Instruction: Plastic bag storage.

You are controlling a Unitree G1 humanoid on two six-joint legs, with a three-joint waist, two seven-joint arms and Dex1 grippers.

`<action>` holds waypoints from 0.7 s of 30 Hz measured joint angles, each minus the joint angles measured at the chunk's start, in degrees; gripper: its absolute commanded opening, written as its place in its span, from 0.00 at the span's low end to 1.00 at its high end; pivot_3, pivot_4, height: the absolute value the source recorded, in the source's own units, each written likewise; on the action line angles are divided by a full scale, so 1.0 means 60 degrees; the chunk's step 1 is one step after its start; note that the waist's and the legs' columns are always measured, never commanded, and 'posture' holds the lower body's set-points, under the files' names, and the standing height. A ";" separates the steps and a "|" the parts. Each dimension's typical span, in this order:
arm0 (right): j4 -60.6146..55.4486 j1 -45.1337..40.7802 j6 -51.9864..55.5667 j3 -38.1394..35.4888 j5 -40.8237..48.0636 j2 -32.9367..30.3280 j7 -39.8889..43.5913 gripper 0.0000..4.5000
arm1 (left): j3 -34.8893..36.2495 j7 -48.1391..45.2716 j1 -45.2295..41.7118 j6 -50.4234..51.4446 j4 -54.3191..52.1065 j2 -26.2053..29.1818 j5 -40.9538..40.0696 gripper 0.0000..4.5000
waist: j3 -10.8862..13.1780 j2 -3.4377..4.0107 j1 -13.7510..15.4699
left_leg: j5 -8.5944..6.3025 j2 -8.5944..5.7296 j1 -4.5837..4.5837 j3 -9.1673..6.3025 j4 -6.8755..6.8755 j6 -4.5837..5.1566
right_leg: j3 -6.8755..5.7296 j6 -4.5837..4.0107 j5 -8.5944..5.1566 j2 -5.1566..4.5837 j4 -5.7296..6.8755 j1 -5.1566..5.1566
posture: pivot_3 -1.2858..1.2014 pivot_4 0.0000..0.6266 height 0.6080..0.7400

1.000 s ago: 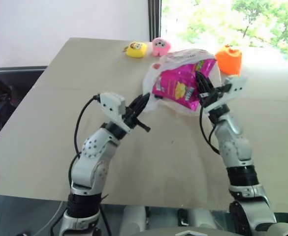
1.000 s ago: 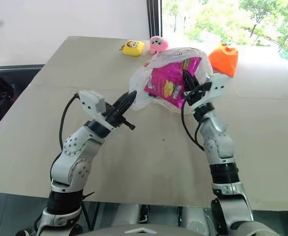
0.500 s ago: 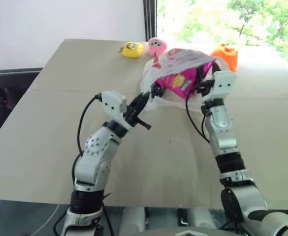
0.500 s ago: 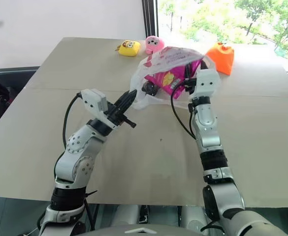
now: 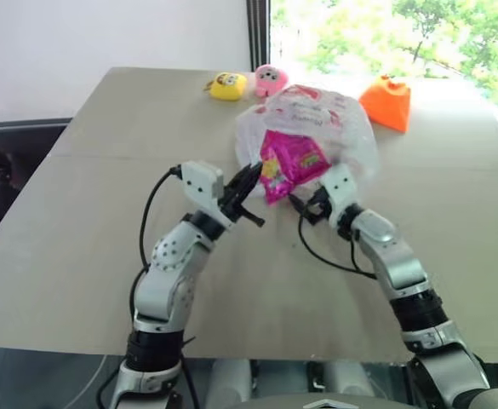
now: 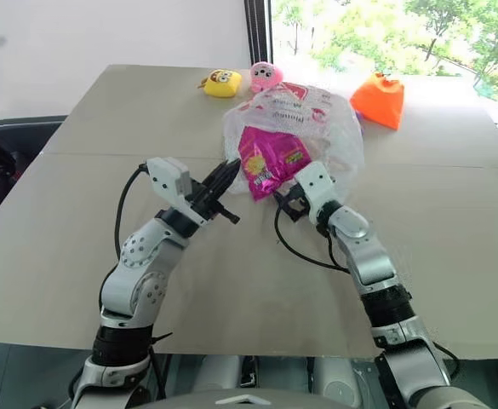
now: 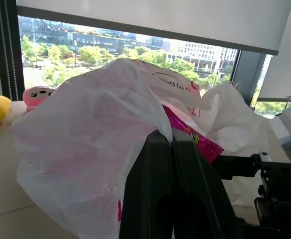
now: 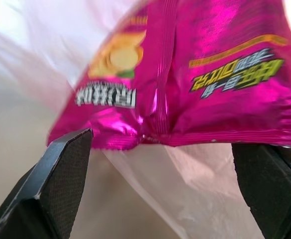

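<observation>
Left pincer (image 5: 250, 176) clamped on the plastic bag (image 5: 317, 128) rim; right pincer (image 8: 160, 174) wide, empty, the pink chips packet (image 5: 287, 162) inside the bag just ahead. Loading step, I'd judge. Next: right pincer takes the rim opposite without dislodging the packet.

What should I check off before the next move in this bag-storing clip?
1. Left gripper shut on the plastic bag's edge: ok.
2. Right gripper open, fingers wide apart: ok.
3. Chips packet fully inside the bag: cannot tell; its lower corner sits at the bag's opening.
4. Right gripper free of the packet: ok, nothing is pinched between its fingers.
5. Yellow toy, pink toy and orange toy apart from the bag: ok.
</observation>
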 measured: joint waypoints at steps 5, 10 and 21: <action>-0.2056 0.0736 0.1562 -0.0695 0.1818 -0.0413 0.0789 0.99 | 0.0001 -0.0009 0.0026 0.0001 0.0041 0.0000 0.0004 0.00 | 0.0001 -0.0002 0.0026 | -0.0002 -0.0008 -0.0009 0.0002 0.0001 0.0004 | 0.0002 0.0001 0.0001 -0.0008 -0.0012 0.0000 | 0.52 0.24 1.00; -0.4243 0.1693 0.2929 -0.1746 0.4192 -0.1501 0.1745 0.99 | 0.0005 -0.0011 0.0036 0.0001 0.0076 -0.0001 0.0004 0.00 | 0.0001 -0.0004 0.0067 | -0.0004 -0.0007 -0.0010 -0.0013 -0.0001 0.0006 | -0.0007 0.0000 0.0000 -0.0004 -0.0014 0.0002 | 0.52 0.24 1.00; -0.5349 0.3937 0.1385 -0.2864 0.3585 -0.2536 0.1387 0.99 | 0.0018 -0.0075 0.0096 -0.0053 0.0212 0.0010 0.0004 0.00 | 0.0000 -0.0009 0.0050 | -0.0003 -0.0011 -0.0001 -0.0013 0.0013 0.0005 | 0.0000 0.0003 -0.0001 0.0000 -0.0003 0.0007 | 0.52 0.24 1.00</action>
